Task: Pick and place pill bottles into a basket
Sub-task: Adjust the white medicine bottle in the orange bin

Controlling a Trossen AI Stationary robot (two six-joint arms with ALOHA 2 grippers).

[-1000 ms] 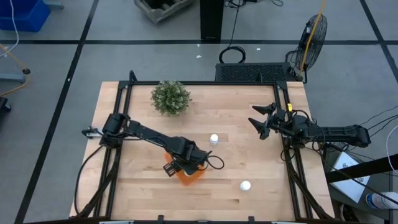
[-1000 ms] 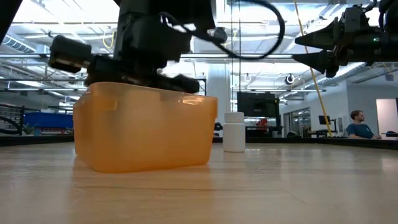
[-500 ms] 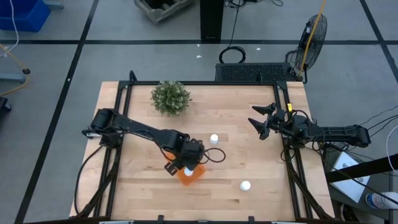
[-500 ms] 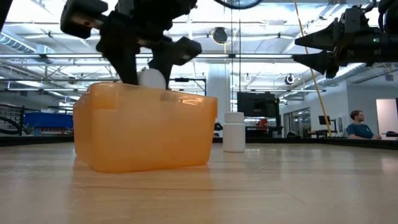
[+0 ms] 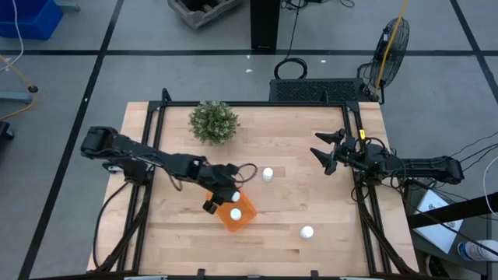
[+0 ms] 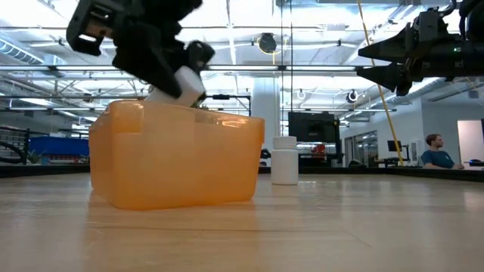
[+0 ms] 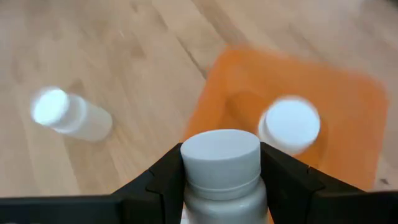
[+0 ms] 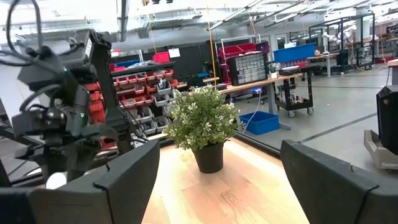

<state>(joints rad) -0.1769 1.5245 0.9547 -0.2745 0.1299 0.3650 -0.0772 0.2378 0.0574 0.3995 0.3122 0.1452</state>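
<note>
While gripped: a white pill bottle (image 7: 221, 171) sits tilted between the left gripper's (image 7: 221, 186) fingers (image 7: 163, 180), above the far edge of the orange basket (image 5: 243, 216).
Inside basket: one capped bottle (image 5: 235, 215) stands there.
Loose bottles: one (image 5: 268, 174) just beyond the basket, another (image 5: 306, 232) near the table's front right.
Right gripper (image 5: 323, 150): fingers spread wide, holding nothing, raised at the right edge of the wooden table (image 5: 311, 202).
Green plant (image 5: 213, 122): at the back left.
</note>
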